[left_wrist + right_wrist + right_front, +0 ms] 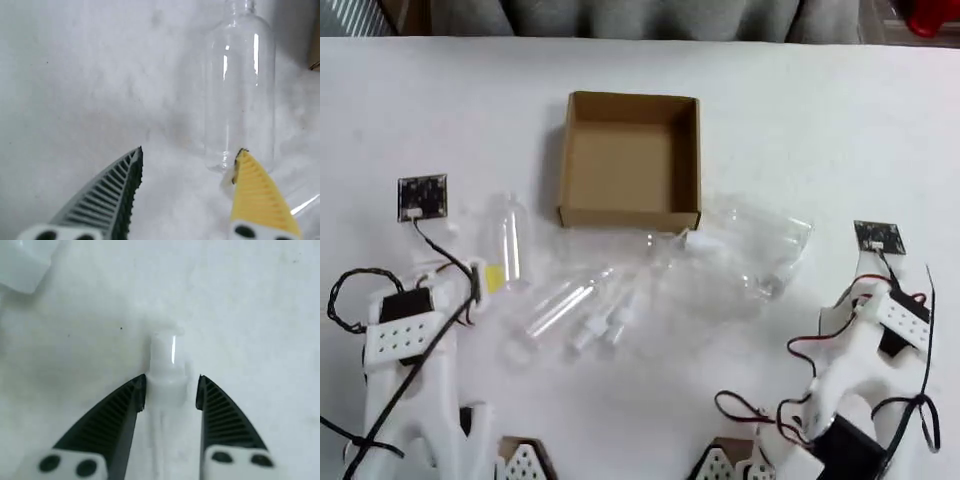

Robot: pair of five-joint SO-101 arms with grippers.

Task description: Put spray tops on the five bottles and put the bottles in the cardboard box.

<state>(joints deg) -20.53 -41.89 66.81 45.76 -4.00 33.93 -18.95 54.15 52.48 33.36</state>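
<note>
1. the cardboard box [631, 160] sits open side up in the upper middle of the high view with nothing in it, so no bottle is packed yet and the task looks barely begun
2. the clear bottles [560, 300] lie on their sides on the white table [800, 120] just below the box, scattered from left of centre to right of centre; small loose spray tops [600, 328] lie among them near the lower centre, within reach of either arm
3. the left gripper [190, 150] hangs low over the table with its jaws spread wide, one finger dark and one yellow, and nothing between them; one bottle [240, 90] lies just past the yellow tip, base toward the gripper and neck pointing away, with a corner of the box beyond it
4. that wide spread suits the bottle's girth, so this arm is probably there to grip the body and steady it while a top goes on
5. the right gripper [171, 377] straddles one spray top [167, 371] lying on the table; its jaws are narrowly spread, one finger at the top's collar and the other just off it, so they bracket it without pinching
6. closing on the collar seems the next call, and a small, light top may skid or twist as the fingers meet it; the round bottles will roll if nudged
</note>
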